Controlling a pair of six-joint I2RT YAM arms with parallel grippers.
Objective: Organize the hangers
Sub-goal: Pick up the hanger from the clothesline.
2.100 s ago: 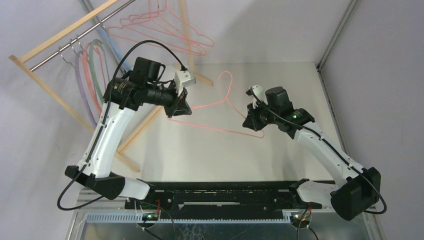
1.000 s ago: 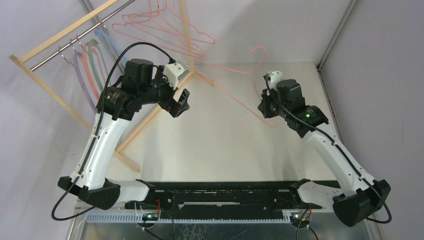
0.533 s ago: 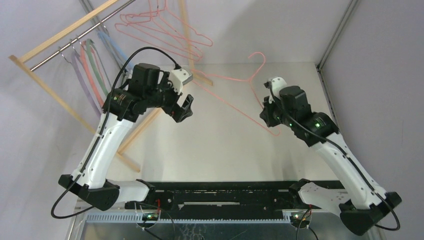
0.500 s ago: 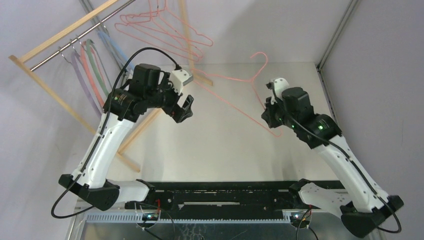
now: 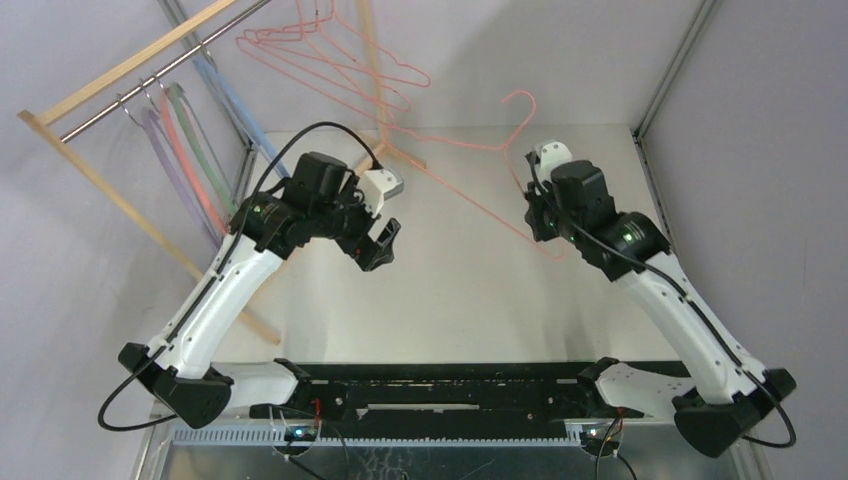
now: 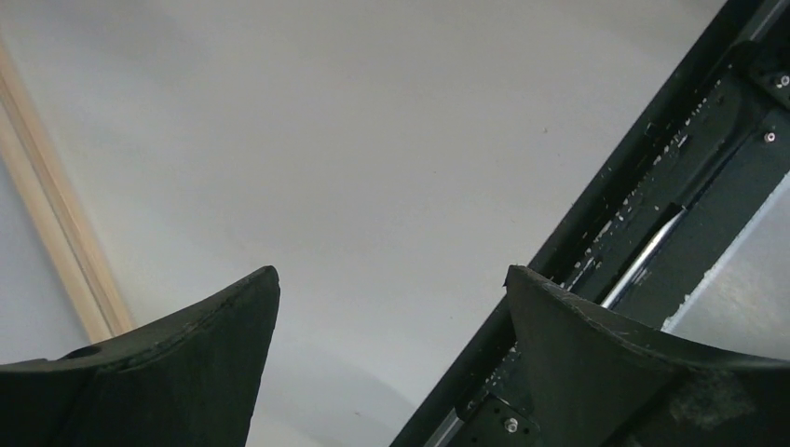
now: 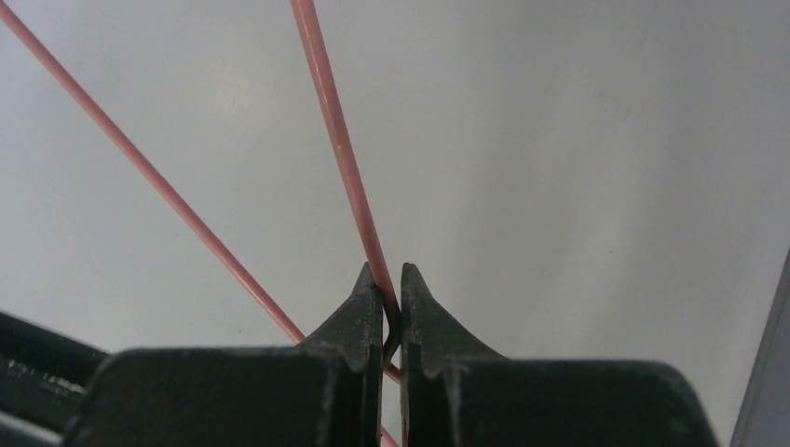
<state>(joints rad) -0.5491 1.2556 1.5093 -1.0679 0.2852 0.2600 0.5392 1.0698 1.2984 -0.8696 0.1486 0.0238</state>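
Pinching a pink wire hanger (image 7: 343,158) in the right hand (image 7: 391,277), left hand (image 6: 389,275) spread wide, pale tabletop (image 5: 450,290), lilac walls (image 5: 560,50).

The wooden rack (image 5: 110,72) runs out past the top edge of the overhead view, so the far end of its rod cannot be seen. The hooks of the wire hangers (image 5: 340,62) at that end are cut off too. Toward the rack's near end, the lower ends of the coloured hangers (image 5: 185,150) are hidden behind the left arm (image 5: 235,290), as is part of the rack's leg. Out from the rack, the held hanger (image 5: 450,146) has part of one side hidden behind the right gripper (image 5: 530,215). In the left wrist view only a strip of the rack shows, and the left gripper (image 6: 391,279) has both fingers (image 6: 177,372) cut off by the bottom edge.
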